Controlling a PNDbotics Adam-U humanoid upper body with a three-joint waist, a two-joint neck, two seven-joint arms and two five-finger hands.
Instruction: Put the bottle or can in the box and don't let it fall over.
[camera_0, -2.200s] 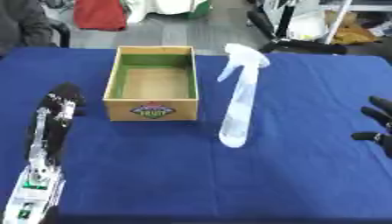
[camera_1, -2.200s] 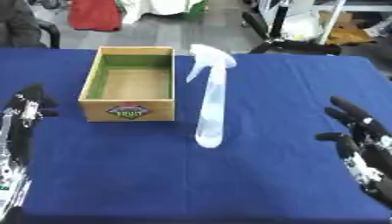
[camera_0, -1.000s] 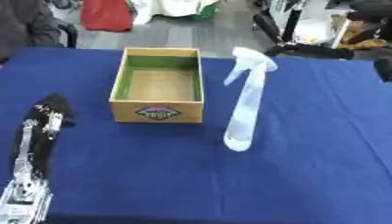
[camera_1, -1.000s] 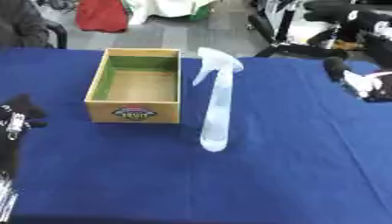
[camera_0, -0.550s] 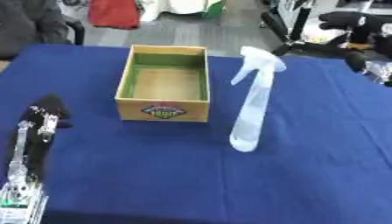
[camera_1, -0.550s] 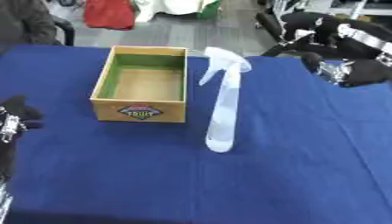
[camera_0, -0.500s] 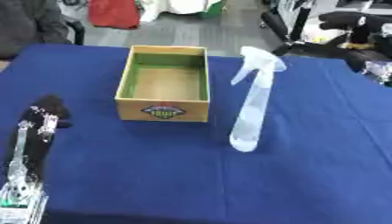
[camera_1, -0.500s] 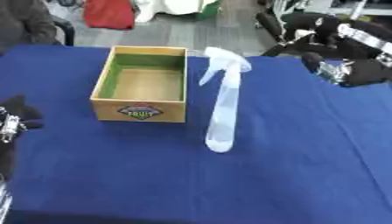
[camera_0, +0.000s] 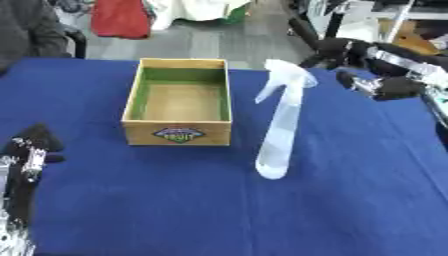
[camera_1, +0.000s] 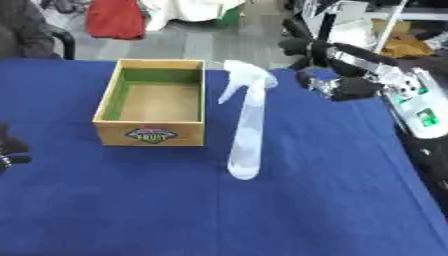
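At the near left edge of the blue-covered worktop (camera_0: 350, 200) the robot's left hand (camera_0: 31, 147) is held in the air with its dark fingers pointing up; it holds nothing, though how far its fingers are spread cannot be made out. To its right, toward the far side of the worktop, sits the open wooden box (camera_0: 179, 107), rectangular, with green inner walls, a bare brown floor and a small coloured label on its near wall; nothing lies inside it. Just beside the box's right wall stands the clear spray bottle (camera_0: 278, 132), upright with a slight lean, its base on the blue cloth near the box's near right corner and its white trigger head (camera_0: 284, 77) level with the box's far end, the nozzle pointing left toward the box. The bottle stands on the worktop, outside the box, and touches neither hand. Farther right and toward the far side, the right hand (camera_1: 337, 67) comes in from the upper right on its black and silver arm, held above the worktop close beside the trigger head but apart from it; its fingers are spread with a gap between the upper and lower ones, and nothing is gripped in them.
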